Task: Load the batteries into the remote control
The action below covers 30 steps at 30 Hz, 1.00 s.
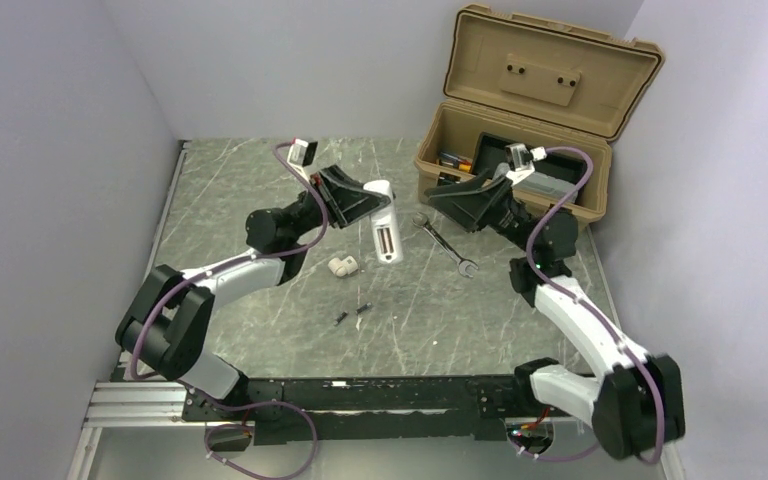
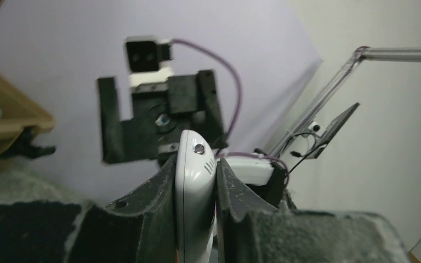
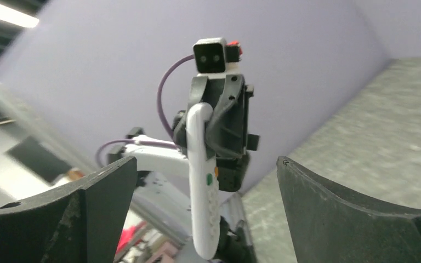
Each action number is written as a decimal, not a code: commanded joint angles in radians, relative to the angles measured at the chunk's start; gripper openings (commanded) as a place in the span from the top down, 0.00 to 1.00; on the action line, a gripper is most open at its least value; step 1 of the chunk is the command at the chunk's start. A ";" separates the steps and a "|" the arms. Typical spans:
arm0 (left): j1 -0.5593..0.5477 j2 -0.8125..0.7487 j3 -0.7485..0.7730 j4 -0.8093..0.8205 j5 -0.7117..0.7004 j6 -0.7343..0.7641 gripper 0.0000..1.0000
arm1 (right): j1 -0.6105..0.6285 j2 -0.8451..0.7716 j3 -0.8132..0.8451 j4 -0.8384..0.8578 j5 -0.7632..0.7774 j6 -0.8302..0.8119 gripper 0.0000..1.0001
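Two batteries (image 1: 352, 313) lay close together on the surface (image 1: 480, 330), at about 7 o'clock from the remote control (image 1: 386, 228) and well apart from it. The left tool (image 1: 368, 203) was clamped on the remote control's upper end, with its fingers (image 2: 153, 211) pressed against it on either side, as the left wrist view showed. The right tool (image 1: 445, 195) stood at 3 o'clock of the remote control, its jaws spread wide and gripping nothing. Its wrist view framed the handset between the two parted fingers.

Orientation: in the top view the remote control's long axis ran nearly from 12 to 6 o'clock, with the gripped end at 12 and the free end at 6. The slotted battery bay faced the overhead camera, and the right wrist view showed coloured buttons on the opposite face. The free end hung clear of the surface.

Step in hand, as judged: the handset was being presented with no battery yet loaded. The next move would call for the right tool to travel toward 7 o'clock and come down on one battery. It would then pinch the battery across its width and line its axis up with a bay slot.

Also shown, relative to the remote control: a pipe fitting (image 1: 341, 266) at 8 o'clock, a wrench (image 1: 445, 243) at 4 o'clock and an open toolbox (image 1: 520, 150) at 1 o'clock.
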 commanded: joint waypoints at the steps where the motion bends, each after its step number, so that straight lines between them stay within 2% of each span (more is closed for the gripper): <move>1: 0.030 -0.009 -0.150 0.139 0.083 0.074 1.00 | -0.004 -0.181 0.055 -0.768 0.098 -0.604 0.00; 4: 0.050 -0.018 -0.264 0.080 0.109 0.143 1.00 | -0.003 -0.245 0.085 -1.024 0.222 -0.782 0.00; 6: 0.055 -0.032 -0.326 0.000 0.127 0.197 1.00 | -0.003 -0.271 0.071 -1.089 0.250 -0.826 0.00; 11: 0.056 -0.129 -0.440 -0.286 0.093 0.376 1.00 | -0.004 -0.293 -0.037 -1.105 0.239 -0.818 0.00; 17: 0.056 -0.353 -0.495 -0.763 -0.037 0.618 1.00 | -0.004 -0.397 -0.162 -1.081 0.309 -0.823 0.00; 19: 0.059 -0.422 -0.505 -0.875 -0.069 0.662 1.00 | -0.003 -0.418 -0.185 -1.086 0.313 -0.823 0.00; 22: 0.080 -0.491 -0.528 -0.938 -0.074 0.670 1.00 | 0.003 -0.431 -0.214 -1.089 0.307 -0.818 0.00; 26: 0.116 -0.515 -0.567 -0.897 -0.023 0.634 1.00 | 0.036 -0.464 -0.249 -1.086 0.324 -0.817 0.00; 28: 0.130 -0.511 -0.588 -0.859 -0.006 0.619 1.00 | 0.085 -0.473 -0.249 -1.102 0.361 -0.833 0.00; 30: 0.142 -0.500 -0.599 -0.826 0.016 0.607 1.00 | 0.190 -0.474 -0.242 -1.107 0.441 -0.849 0.00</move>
